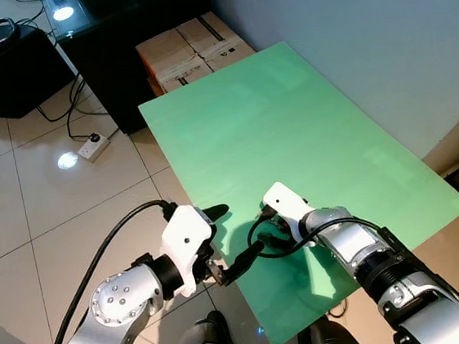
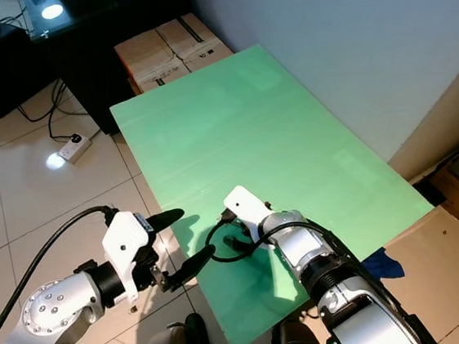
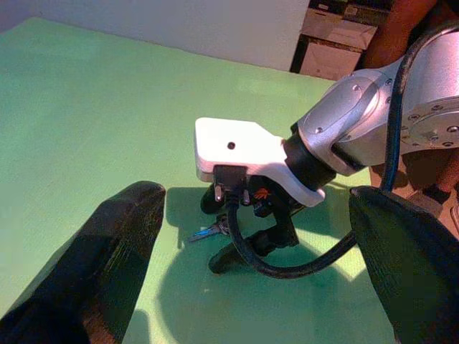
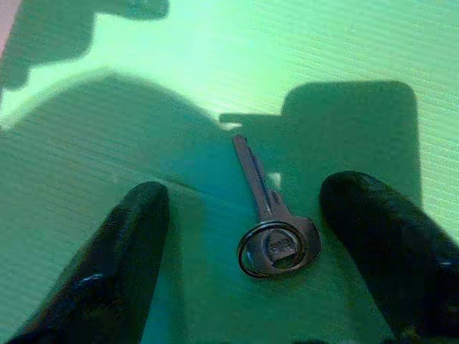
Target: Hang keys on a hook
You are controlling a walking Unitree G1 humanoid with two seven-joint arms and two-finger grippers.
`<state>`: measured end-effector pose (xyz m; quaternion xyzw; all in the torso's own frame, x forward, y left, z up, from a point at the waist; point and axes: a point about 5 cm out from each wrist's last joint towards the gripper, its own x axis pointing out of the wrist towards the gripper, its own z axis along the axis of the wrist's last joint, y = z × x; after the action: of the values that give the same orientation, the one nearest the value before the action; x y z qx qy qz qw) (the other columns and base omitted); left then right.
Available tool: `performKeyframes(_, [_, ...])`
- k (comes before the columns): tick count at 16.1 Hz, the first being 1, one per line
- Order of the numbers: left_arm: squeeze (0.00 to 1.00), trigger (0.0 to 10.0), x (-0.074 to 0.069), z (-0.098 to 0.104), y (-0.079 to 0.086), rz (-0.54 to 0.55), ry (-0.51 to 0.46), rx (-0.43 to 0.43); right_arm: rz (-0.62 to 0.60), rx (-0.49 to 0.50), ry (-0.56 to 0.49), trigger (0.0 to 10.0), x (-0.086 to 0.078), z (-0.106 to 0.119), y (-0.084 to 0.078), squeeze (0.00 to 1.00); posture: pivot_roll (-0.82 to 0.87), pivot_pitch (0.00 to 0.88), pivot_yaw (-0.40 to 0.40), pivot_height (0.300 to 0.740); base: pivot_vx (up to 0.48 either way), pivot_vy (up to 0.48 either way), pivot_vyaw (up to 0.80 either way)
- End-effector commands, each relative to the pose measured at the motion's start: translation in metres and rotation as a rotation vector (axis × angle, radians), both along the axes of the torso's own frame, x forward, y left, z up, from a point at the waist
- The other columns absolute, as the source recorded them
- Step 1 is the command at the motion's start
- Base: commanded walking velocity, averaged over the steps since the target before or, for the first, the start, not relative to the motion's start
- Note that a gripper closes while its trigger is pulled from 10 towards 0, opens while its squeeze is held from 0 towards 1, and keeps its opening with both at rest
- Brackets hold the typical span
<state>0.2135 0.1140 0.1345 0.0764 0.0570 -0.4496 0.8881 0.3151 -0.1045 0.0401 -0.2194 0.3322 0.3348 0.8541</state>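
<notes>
Key (image 4: 271,215) flat on green board (image 1: 291,133), betw. open right gripper (image 4: 244,244) jaws.

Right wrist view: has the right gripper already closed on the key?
No. The key lies flat on the green table, with the right gripper open and a finger apart on either side of it.

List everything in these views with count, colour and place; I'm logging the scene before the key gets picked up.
key: one, silver with a ring at its head, flat on the table between the right gripper's fingers
table: one, green top, against the wall
cardboard boxes: two, brown, beyond the table's far end
cabinet: one, black, beside the boxes
power strip: one, white, on the tiled floor
left gripper: one, black fingers open, at the table's left edge
right gripper: one, black fingers open, lowered over the key
</notes>
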Motion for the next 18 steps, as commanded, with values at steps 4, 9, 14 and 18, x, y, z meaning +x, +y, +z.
performKeyframes(4, [0.0,10.0,0.0009,0.0015,-0.0009,-0.009,0.0,0.006,0.027,-0.047,0.058,0.0,-0.0043,-0.007,-0.0034,0.0,0.05,0.26,0.066,0.74,0.0,0.0,0.0])
performKeyframes(9, [0.0,10.0,0.0023,0.002,-0.0014,-0.015,-0.004,0.011,0.031,-0.059,0.061,0.0,-0.0034,-0.0049,-0.0068,0.0,0.04,0.262,0.071,0.74,0.0,0.0,0.0])
performKeyframes(14, [0.0,10.0,0.0026,0.0028,-0.003,-0.012,-0.012,0.008,0.029,-0.063,0.057,0.0,-0.0024,-0.0021,-0.0092,0.0,0.04,0.256,0.062,0.74,0.0,0.0,0.0])
performKeyframes(18, [0.0,10.0,0.0038,0.0033,-0.0022,-0.012,-0.017,0.009,0.027,-0.059,0.049,0.0,-0.001,0.0012,-0.009,0.0,0.03,0.253,0.061,0.74,0.0,0.0,0.0])
